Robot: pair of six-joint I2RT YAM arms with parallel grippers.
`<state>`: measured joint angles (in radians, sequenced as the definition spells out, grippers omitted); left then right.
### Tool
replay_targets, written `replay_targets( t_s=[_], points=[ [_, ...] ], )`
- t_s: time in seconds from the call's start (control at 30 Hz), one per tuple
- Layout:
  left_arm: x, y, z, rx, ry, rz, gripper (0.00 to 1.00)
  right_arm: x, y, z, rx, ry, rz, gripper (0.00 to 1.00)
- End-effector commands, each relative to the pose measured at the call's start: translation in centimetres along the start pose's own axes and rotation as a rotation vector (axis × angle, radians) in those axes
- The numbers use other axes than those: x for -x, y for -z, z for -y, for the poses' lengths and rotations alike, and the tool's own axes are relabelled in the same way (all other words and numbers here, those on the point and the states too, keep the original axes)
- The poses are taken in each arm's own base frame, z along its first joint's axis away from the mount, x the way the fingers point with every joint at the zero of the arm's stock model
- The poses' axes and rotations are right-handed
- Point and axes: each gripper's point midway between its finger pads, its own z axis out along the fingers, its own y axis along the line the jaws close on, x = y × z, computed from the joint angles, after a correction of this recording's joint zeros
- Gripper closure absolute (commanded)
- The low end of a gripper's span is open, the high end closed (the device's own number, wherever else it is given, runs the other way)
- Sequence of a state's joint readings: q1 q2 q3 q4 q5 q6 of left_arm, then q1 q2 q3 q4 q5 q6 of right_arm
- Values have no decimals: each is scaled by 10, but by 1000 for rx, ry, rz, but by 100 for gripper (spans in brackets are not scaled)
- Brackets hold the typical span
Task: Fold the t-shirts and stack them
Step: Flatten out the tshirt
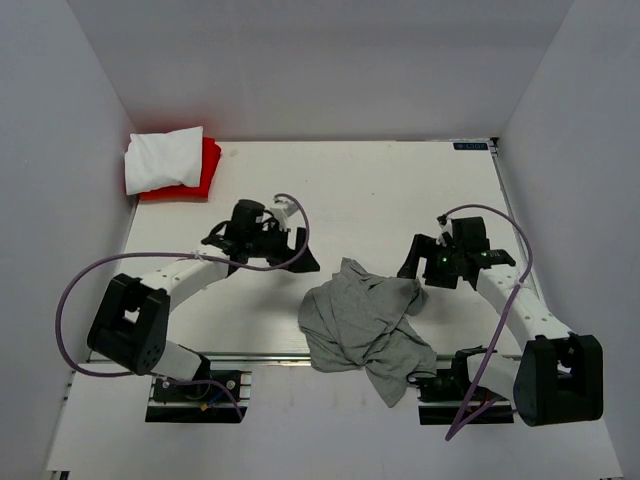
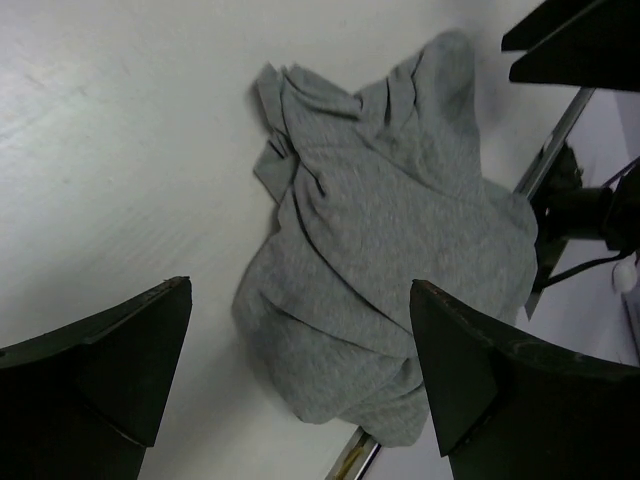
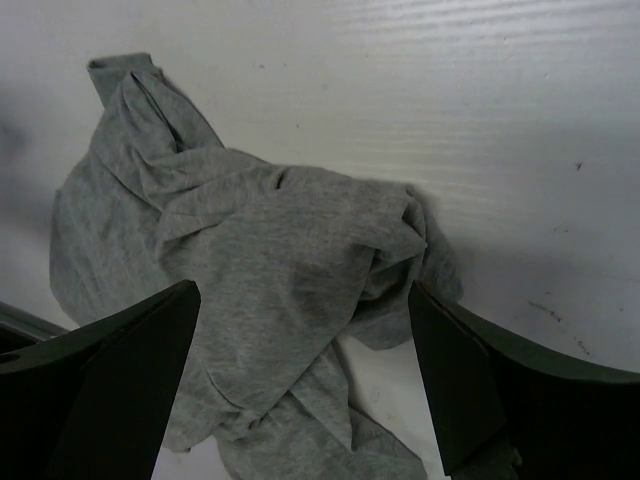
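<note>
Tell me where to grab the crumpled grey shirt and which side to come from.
Take the grey shirt by the pointed flap sticking out of its far edge, coming down from above on the far side. That flap looks thin and lies clear of the bunched middle, so probably a single layer gets pinched. The open left gripper hangs close beside it.

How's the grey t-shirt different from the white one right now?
The heather-grey cloth t-shirt lies crumpled in a heap; the white cloth t-shirt is folded. The grey one sits alone at the white table's near edge; the white one rests on a red t-shirt in the far left corner. Neither is held.
</note>
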<state>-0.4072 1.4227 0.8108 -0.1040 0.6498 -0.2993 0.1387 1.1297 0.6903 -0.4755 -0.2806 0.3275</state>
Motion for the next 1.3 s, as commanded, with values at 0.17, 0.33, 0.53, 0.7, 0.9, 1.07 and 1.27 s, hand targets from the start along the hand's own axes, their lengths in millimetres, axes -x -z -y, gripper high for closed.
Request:
replay_targets(
  t_s=[0.17,0.33,0.53,0.7,0.9,1.07,1.27],
  points=[
    [-56,-33,25,-23,-52,-192,0,-28,-15,-6,68,-49,-89,13],
    [-67,-58,34,-34,-52,-262,6,-30,-22,-6,87,-50,-84,18],
    [-61,-76,51,-36,-93,-284,22,-35,-32,0,83,-69,-92,21],
    [-74,-90,46,-10,-94,-343,50,-44,-42,2,90,-90,-116,31],
    [-84,-100,36,25,-90,-387,72,-45,-48,5,92,-99,-115,57],
    [-73,-105,37,38,-94,-362,100,-40,-47,-1,121,-81,-88,90],
    [-50,-96,46,46,-155,-217,100,-32,-40,-8,150,-61,-45,100]
  ],
)
